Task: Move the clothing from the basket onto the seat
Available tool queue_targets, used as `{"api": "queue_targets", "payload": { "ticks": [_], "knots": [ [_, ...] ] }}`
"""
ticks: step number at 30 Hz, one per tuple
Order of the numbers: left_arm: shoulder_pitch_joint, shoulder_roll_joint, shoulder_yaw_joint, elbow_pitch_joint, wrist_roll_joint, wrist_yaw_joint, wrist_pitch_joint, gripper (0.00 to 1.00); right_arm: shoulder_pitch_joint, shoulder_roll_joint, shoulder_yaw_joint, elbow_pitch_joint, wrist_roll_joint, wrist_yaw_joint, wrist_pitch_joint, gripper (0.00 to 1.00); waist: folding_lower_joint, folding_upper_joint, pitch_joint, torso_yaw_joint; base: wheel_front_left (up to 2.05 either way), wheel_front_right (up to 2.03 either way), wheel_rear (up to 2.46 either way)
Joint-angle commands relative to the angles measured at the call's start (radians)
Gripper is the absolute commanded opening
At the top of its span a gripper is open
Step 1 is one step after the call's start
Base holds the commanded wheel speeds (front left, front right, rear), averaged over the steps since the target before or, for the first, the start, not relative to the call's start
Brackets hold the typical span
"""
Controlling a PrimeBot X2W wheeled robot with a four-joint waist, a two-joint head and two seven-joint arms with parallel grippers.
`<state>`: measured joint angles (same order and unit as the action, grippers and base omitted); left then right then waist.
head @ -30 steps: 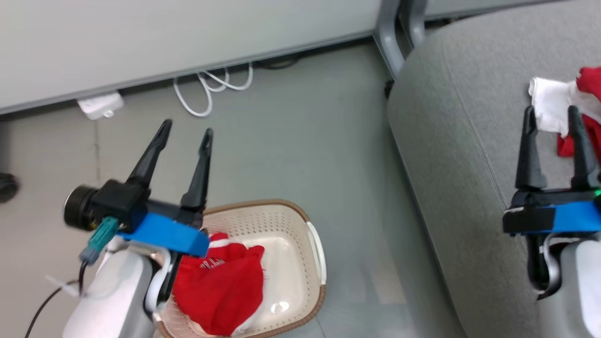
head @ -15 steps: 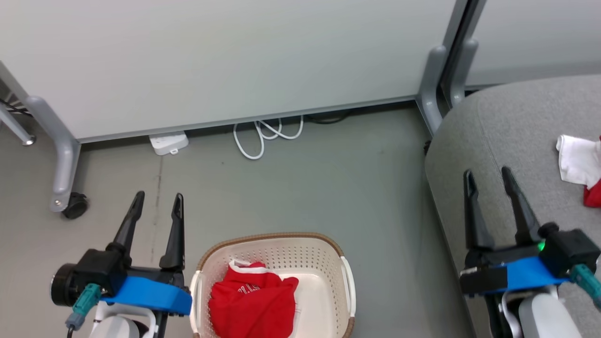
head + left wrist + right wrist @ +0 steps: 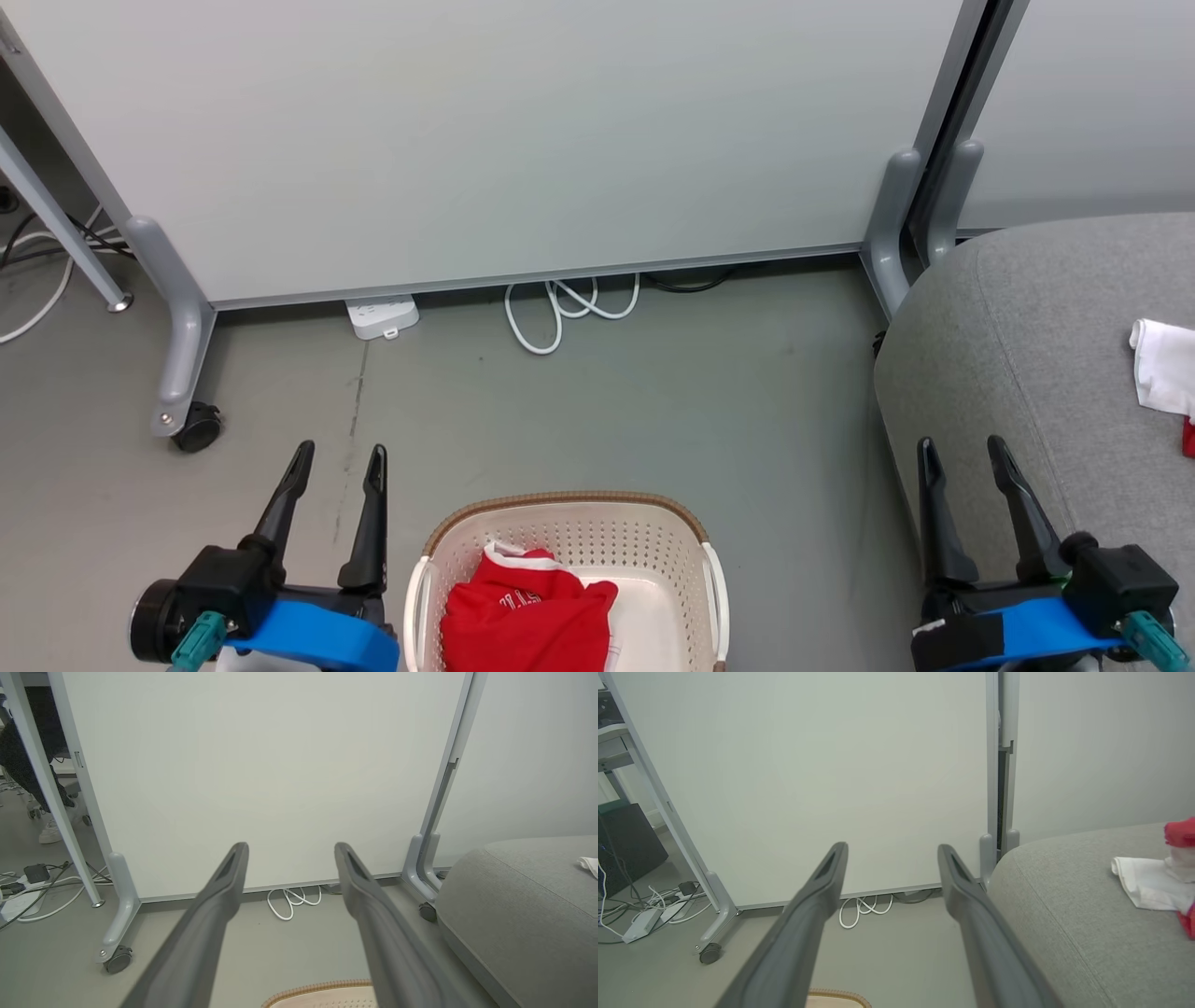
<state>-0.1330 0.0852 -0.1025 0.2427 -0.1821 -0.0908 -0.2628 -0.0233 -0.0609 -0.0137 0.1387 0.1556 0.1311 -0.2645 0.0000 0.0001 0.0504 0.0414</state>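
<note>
A red garment with white lettering (image 3: pixel 527 621) lies in the white basket (image 3: pixel 700 551) at the bottom centre of the head view. The basket's brown rim (image 3: pixel 322 989) peeks in at the bottom of the left wrist view. Left of the basket, my left gripper (image 3: pixel 338 459) hangs open and empty above the floor. My right gripper (image 3: pixel 962 450) is open and empty over the near edge of the grey seat (image 3: pixel 1036 355). Another red and white garment (image 3: pixel 1155 882) rests on the seat (image 3: pixel 1064 914) at the right; its white part (image 3: pixel 1162 369) shows at the head view's right edge.
A pale partition wall (image 3: pixel 485 140) on castor legs (image 3: pixel 182 373) stands ahead. A white cable loop (image 3: pixel 569 308) and a power strip (image 3: pixel 381 315) lie at its base. More cables (image 3: pixel 32 891) lie on the floor at the left. Bare grey floor (image 3: pixel 607 420) lies between basket and wall.
The head camera has turned and tilted, so basket and seat have shifted in view. Both grippers have drawn back toward the bottom; the right one has left the garment on the seat.
</note>
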Motion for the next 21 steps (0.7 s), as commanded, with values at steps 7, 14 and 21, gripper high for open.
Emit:
{"api": "queue_targets", "payload": {
  "ticks": [7,14,21],
  "knots": [
    [0.02,-0.013,0.028,0.014,0.019,-0.017,-0.003,1.0,0.016,0.009,-0.005,0.002,-0.011,-0.001,0.0,1.0,0.0,-0.0001,-0.009,0.001,0.0,0.0,0.0],
    [0.003,-0.021,0.034,0.025,0.036,-0.027,-0.003,1.0,0.016,0.011,-0.002,0.005,-0.006,-0.001,0.0,1.0,0.0,-0.0001,-0.005,0.001,0.0,0.0,0.0],
    [-0.089,-0.007,-0.022,0.084,0.049,-0.038,-0.003,1.0,-0.026,0.012,0.001,-0.005,-0.009,-0.001,0.0,1.0,0.0,-0.0001,0.034,-0.017,0.0,0.0,0.0]
  ]
}}
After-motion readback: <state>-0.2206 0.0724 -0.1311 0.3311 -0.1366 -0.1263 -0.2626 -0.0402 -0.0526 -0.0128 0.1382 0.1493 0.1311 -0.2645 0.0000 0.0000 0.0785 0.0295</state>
